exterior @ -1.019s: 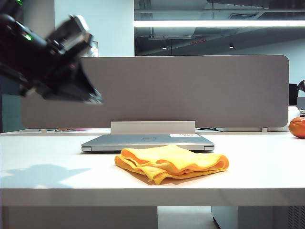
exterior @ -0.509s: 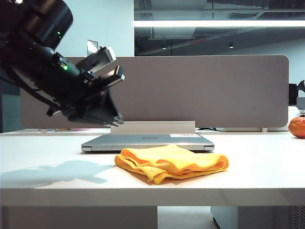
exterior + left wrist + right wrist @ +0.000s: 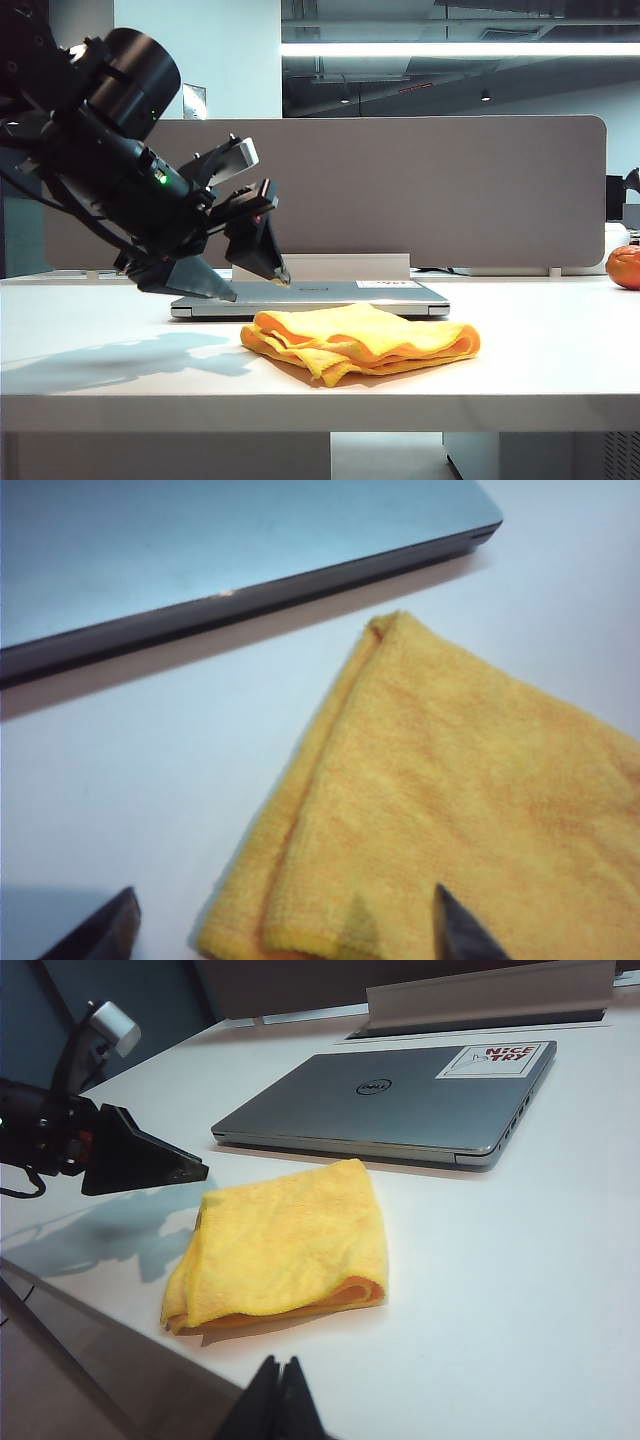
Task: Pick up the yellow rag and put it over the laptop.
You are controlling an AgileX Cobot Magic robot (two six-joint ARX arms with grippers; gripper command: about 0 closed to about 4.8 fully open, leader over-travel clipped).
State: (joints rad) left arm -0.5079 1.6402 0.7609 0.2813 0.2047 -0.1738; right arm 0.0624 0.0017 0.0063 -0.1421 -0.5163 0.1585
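The yellow rag (image 3: 365,340) lies folded on the white table (image 3: 100,340), just in front of the closed silver-grey laptop (image 3: 310,295). My left gripper (image 3: 258,290) hangs open just above the rag's left end, pointing down at a slant. In the left wrist view its two dark fingertips (image 3: 125,920) straddle the corner of the rag (image 3: 450,810), with the laptop (image 3: 200,550) beyond. My right gripper (image 3: 280,1362) is shut and empty near the table's front edge, well short of the rag (image 3: 285,1235) and the laptop (image 3: 390,1100).
A grey partition panel (image 3: 400,190) runs along the back of the table, with a white stand (image 3: 320,266) behind the laptop. A round orange fruit (image 3: 624,267) sits at the far right. The laptop lid carries a white sticker (image 3: 497,1057).
My left arm has swung down and to the right, from high at the left to just above the rag's left end, and its jaws have opened. The rag and laptop have not moved.
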